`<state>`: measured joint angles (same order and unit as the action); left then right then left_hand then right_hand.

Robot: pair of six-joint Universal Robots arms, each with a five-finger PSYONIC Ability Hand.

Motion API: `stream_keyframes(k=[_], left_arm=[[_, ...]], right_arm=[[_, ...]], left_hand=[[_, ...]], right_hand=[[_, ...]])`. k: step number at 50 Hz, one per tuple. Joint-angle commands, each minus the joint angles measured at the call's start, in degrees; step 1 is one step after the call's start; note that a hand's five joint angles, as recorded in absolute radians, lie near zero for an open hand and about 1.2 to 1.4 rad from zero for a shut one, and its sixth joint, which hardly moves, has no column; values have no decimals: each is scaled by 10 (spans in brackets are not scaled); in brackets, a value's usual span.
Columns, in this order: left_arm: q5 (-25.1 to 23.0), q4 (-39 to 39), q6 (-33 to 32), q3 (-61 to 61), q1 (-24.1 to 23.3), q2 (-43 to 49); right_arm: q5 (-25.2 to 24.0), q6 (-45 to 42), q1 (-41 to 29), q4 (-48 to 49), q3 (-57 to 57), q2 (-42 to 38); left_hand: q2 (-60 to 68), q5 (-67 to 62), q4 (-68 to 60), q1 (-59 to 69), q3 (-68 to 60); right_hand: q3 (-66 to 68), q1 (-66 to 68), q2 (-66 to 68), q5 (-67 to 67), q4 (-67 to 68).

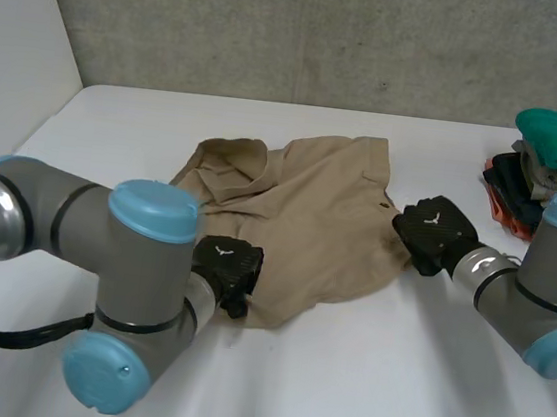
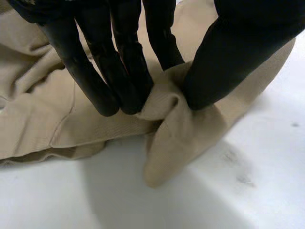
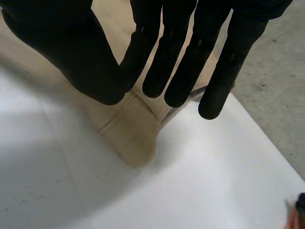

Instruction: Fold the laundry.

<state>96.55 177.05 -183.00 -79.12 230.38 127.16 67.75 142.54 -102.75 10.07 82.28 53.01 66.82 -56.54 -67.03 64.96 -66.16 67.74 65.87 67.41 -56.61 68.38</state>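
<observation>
Now we see the tan shirt (image 1: 298,211) lying crumpled in the middle of the table (image 1: 389,382), with a pile (image 1: 556,160) of other clothes at the table's far right edge. Our left hand (image 2: 95,81) is at the shirt's near edge, fingers and thumb pinching a raised fold of it. Our right hand (image 3: 71,43) is at the shirt's right corner, its fingers and thumb pinching the cloth.

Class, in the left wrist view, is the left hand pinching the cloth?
Yes, the left hand squeezes a fold of the cloth between fingers and thumb.
</observation>
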Motion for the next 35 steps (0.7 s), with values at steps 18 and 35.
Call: stream_keyframes(k=[18, 35], left_arm=[[-69, -167, -265, -26, 61, -217], [-7, -180, -146, 178, 66, -108]], right_arm=[[19, -70, -6, -339, 41, 156], [121, 105, -111, 21, 113, 72]], left_hand=[[132, -135, -130, 150, -138], [132, -135, -130, 150, -138]], right_hand=[[-333, -314, -330, 322, -339], [-394, -376, -391, 383, -401]])
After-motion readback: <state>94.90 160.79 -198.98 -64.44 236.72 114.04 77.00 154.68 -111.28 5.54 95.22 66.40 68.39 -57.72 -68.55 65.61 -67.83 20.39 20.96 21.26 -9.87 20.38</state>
